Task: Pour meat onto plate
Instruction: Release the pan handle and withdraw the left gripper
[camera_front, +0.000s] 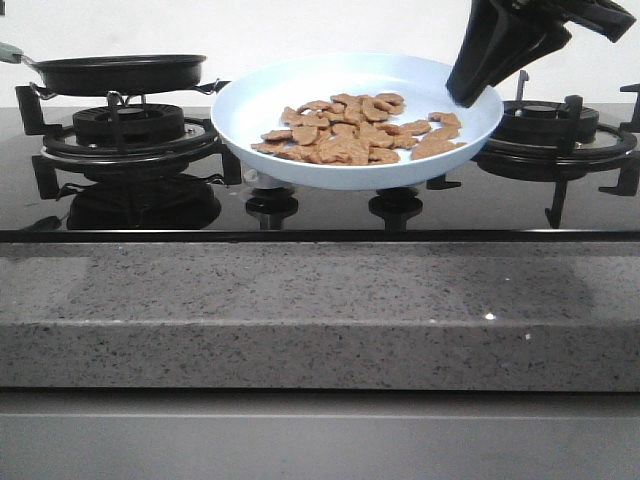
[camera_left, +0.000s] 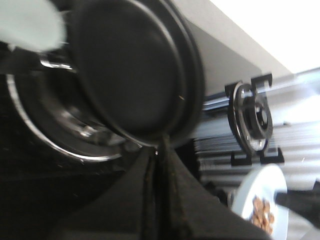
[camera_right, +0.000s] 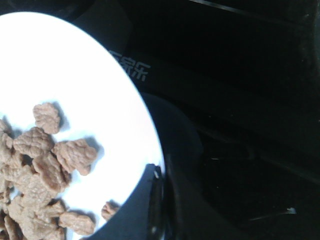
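Meat (camera_front: 355, 128) lies heaped on the plate (camera_front: 250, 105), mid-stove between the burners. Right gripper (camera_front: 470, 92) pinches the plate's right rim; left gripper (camera_left: 162, 150) is shut and empty near the pan (camera_front: 120, 72). Plate looks glossy, slippery, breakable (slices light, loose): hold the rim, keep level.

Pale blue plate (camera_front: 300, 110) raised above stove centre; meat (camera_front: 355, 130) heaped inside.

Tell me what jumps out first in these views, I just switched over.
The pale blue plate sits mid-stove between the two burners, with a heap of meat already spread on it. The right gripper is clamped on the plate's right rim. At far left, the black frying pan sits over the left burner, looking empty, with the left gripper shut and empty near it.
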